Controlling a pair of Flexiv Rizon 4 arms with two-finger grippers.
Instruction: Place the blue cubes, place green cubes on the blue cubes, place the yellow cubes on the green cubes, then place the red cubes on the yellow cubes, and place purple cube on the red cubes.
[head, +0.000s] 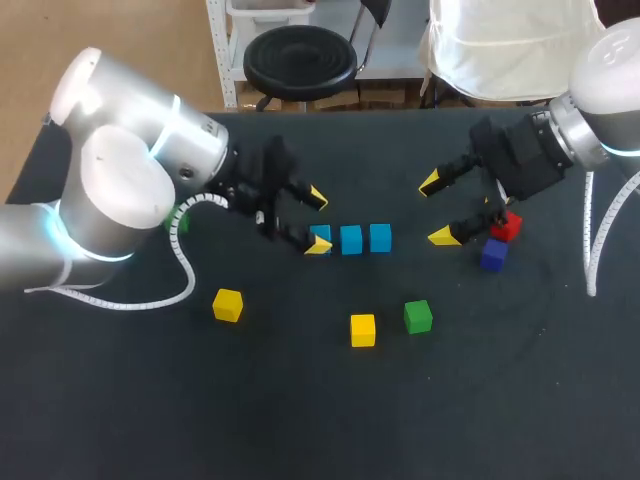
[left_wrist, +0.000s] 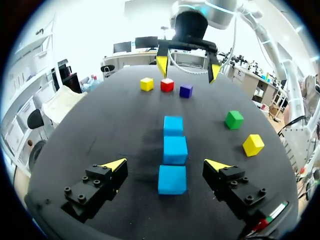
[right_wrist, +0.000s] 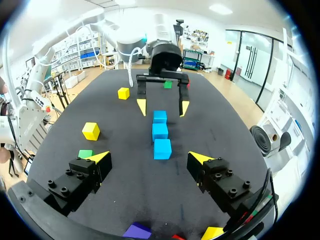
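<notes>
Three blue cubes (head: 351, 239) lie in a row mid-table. My left gripper (head: 318, 221) stands open at the row's left end. In the left wrist view the end blue cube (left_wrist: 172, 180) sits between the fingers of the left gripper (left_wrist: 166, 165), with a gap on each side. My right gripper (head: 437, 210) hangs open to the right of the row, holding nothing; in the right wrist view the right gripper (right_wrist: 150, 157) faces the closest blue cube (right_wrist: 162, 149). Loose on the table are a green cube (head: 418, 316), yellow cubes (head: 363, 330) (head: 228, 305), a red cube (head: 507, 226) and a purple cube (head: 493, 255).
A second green cube (head: 178, 220) peeks out behind my left arm. A third yellow cube (left_wrist: 146, 84) lies beside the red cube (left_wrist: 167, 85) and purple cube (left_wrist: 186, 91), under my right arm. The table's front half holds only the scattered cubes.
</notes>
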